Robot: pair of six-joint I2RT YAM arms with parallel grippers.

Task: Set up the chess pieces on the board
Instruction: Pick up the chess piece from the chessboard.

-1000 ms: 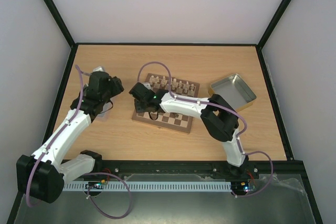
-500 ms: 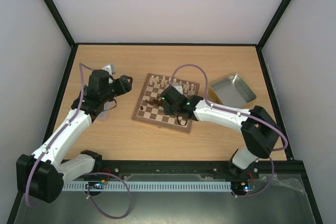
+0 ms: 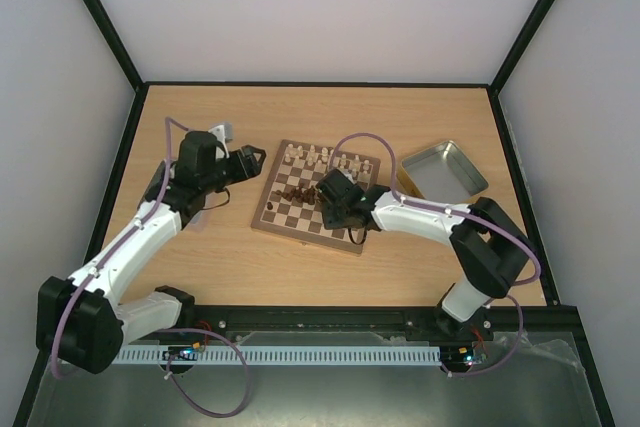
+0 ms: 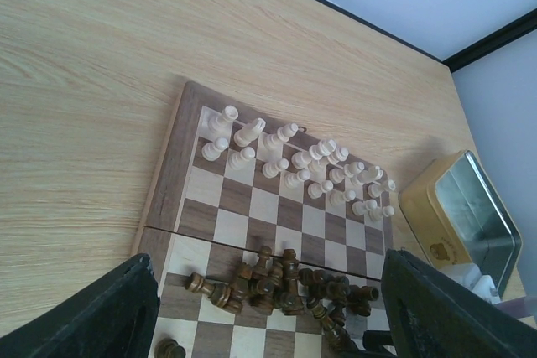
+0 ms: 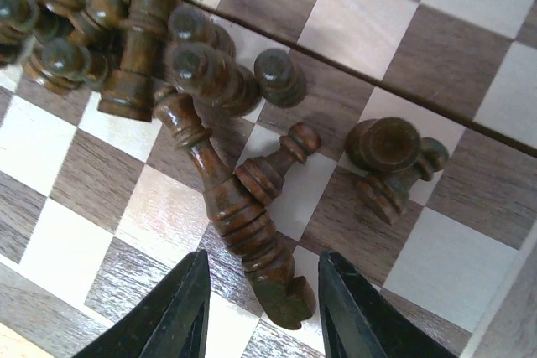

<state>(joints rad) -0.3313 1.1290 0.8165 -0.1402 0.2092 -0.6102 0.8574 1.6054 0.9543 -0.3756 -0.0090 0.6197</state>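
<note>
Dark chess pieces [image 5: 126,48], most of them lying tumbled in a heap across the board's [image 3: 300,227] middle ranks, only one pawn yet in place on its near side, at the left. One long dark piece [image 5: 222,199] lies flat on the board touching the heap, its long axis slanting across the squares: one end toward the heap, notched head toward the right gripper [image 5: 262,278]. A shorter dark pawn [image 5: 277,165] leans against its waist, touching it. Right gripper: low over the board, fingers apart, holding nothing; the long piece's head lies between them, with a gap on one side and the other finger close by. By this reading, the coming pick depends on the jaws closing across that head without catching the pawn. Cream chess pieces [image 4: 294,165]: upright in two rows along the board's far edge, so that side appears done and the dark side is outstanding. Left gripper [image 3: 245,160]: off the board's left edge, above the table [image 3: 200,257], facing the board, fingers wide apart and empty; it is the farther of the two from the heap, so the right arm is better placed. Metal tray [image 3: 445,175]: right of the board, well apart from it; no pieces visible inside.
</note>
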